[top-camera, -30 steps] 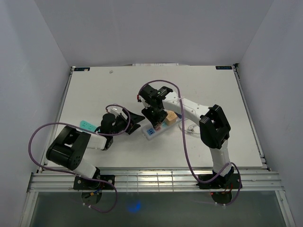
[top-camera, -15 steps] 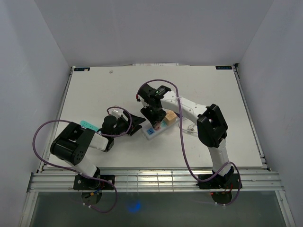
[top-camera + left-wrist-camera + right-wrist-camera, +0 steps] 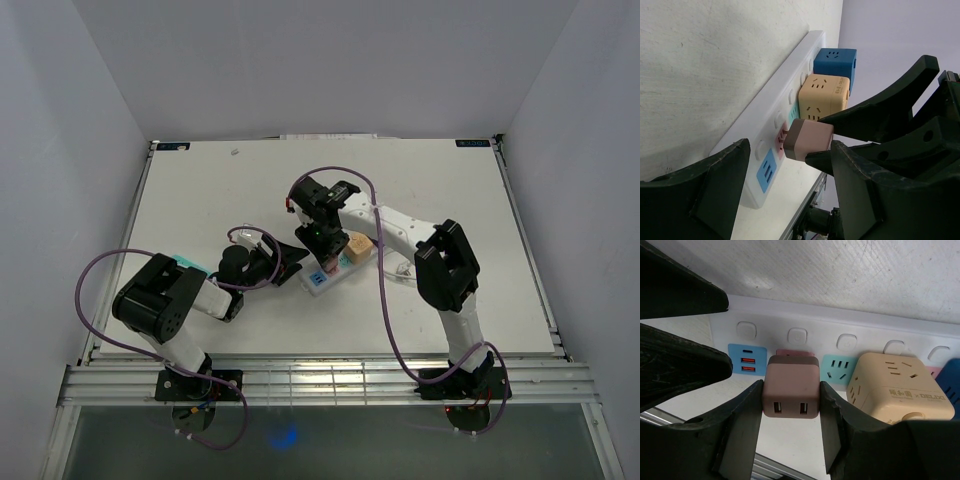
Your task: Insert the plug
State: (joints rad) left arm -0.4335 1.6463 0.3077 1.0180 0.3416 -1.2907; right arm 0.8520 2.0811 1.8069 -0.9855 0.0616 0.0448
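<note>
The plug (image 3: 791, 387) is a pinkish-brown cube with two USB ports. My right gripper (image 3: 790, 396) is shut on its sides. It hangs directly over the pink socket (image 3: 792, 353) of the white power strip (image 3: 815, 320). From the left wrist, the plug (image 3: 807, 140) stands just off the strip (image 3: 785, 85), with its prongs showing in the small gap. My left gripper (image 3: 788, 145) is open, one finger on each side of the strip's near end, and table shows between strip and right finger. From above, the right gripper (image 3: 322, 250) is over the strip (image 3: 318, 285) and the left gripper (image 3: 290, 255) beside it.
A yellow cube adapter (image 3: 897, 387) and a blue one (image 3: 840, 62) are plugged in farther along the strip. A blue USB panel (image 3: 746, 360) and a teal socket (image 3: 840, 369) flank the pink one. A teal object (image 3: 183, 264) lies by the left arm, a white cable (image 3: 400, 270) on the right.
My left gripper has stayed close to the strip's end and its jaws have narrowed. The right gripper with the plug has shifted slightly over the strip.
</note>
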